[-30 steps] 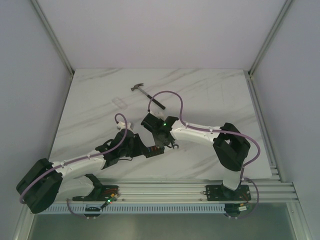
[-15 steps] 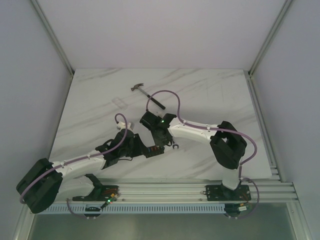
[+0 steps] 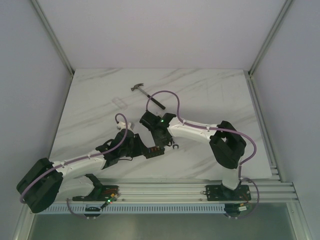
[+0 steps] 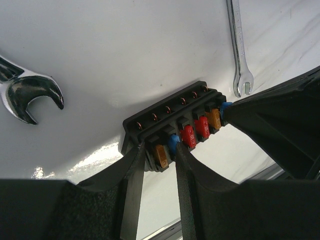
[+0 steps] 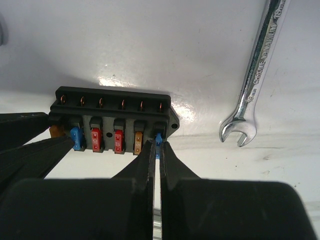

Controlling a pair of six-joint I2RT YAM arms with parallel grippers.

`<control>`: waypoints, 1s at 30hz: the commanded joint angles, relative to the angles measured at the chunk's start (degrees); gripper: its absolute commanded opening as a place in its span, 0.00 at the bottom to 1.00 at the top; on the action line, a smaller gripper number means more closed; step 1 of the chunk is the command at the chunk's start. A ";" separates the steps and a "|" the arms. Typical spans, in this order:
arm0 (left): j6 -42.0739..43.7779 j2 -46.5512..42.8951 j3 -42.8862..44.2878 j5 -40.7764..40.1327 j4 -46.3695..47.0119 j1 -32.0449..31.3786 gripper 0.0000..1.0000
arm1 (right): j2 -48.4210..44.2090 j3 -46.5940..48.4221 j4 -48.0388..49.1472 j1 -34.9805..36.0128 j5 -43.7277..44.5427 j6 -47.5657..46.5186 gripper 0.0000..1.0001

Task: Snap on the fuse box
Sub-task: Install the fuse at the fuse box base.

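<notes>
The fuse box (image 3: pixel 154 150) is a small black block lying on the table between my two grippers. It carries a row of orange, blue and red fuses. In the left wrist view my left gripper (image 4: pixel 159 154) is shut on one end of the fuse box (image 4: pixel 172 117), with its fingers either side of the end orange fuse. In the right wrist view my right gripper (image 5: pixel 157 148) is pinched almost shut on the small blue fuse (image 5: pixel 158 139) at the other end of the fuse box (image 5: pixel 112 107). My right gripper's dark fingers also show in the left wrist view (image 4: pixel 280 120).
A silver wrench (image 5: pixel 255 75) lies just right of the box, and its open end shows in the top view (image 3: pixel 175 146). A larger wrench head (image 4: pixel 25 92) lies on the box's far side. A black-handled hammer (image 3: pixel 149 96) and a small clear plastic piece (image 3: pixel 119 102) lie farther back.
My right arm has barely moved over the fuse box. The left arm and the fuse box have stayed put.
</notes>
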 commanded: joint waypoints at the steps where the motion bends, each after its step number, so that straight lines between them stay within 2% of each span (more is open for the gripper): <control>1: 0.59 0.97 -1.00 0.43 -0.57 0.23 0.39 | 3.28 0.62 -3.71 -0.13 -2.39 -0.89 0.00; 19: 0.14 0.58 -2.20 0.32 0.11 0.22 0.39 | 9.54 -2.68 -0.91 -0.38 -0.09 -0.65 0.00; 30: -0.02 0.26 -2.46 0.41 0.16 0.23 0.39 | 5.10 -4.36 -3.22 -1.62 2.56 -0.37 0.00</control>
